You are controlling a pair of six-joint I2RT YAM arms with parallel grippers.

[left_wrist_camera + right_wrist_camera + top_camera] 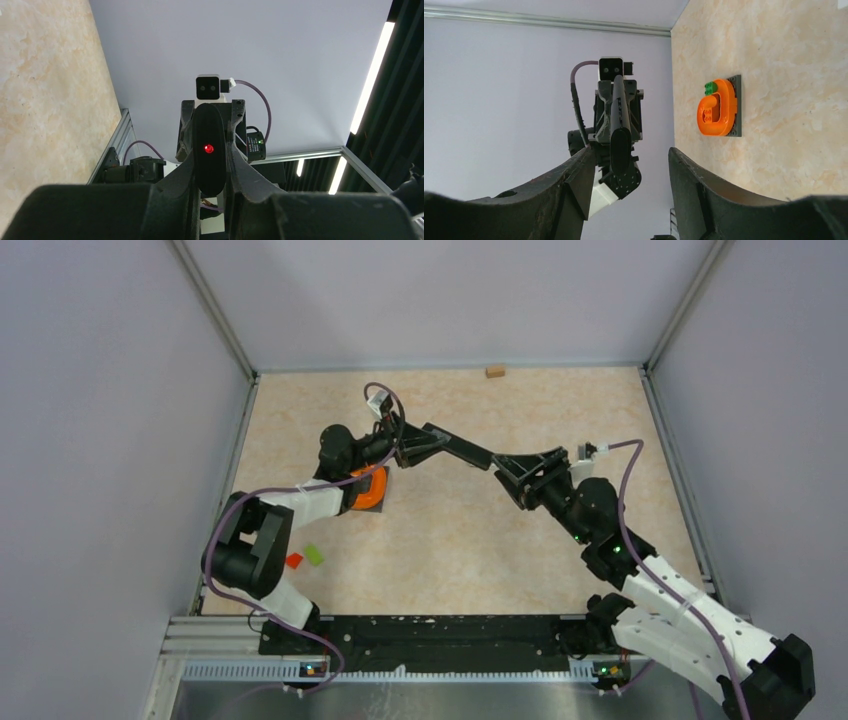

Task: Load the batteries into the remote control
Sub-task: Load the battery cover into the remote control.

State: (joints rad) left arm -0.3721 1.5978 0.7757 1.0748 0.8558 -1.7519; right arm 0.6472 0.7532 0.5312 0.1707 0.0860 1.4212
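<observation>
remote control [209, 134] in left gripper [210, 167]

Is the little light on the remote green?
No, the light on the black remote pinched between the left fingers glows red.

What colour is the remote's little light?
Red. The light on the remote shows best in the left wrist view.

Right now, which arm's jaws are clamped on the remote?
The left gripper: its jaws are shut on the black remote with the red light. The right gripper has its jaws open around the other end, not pinching it.
</observation>
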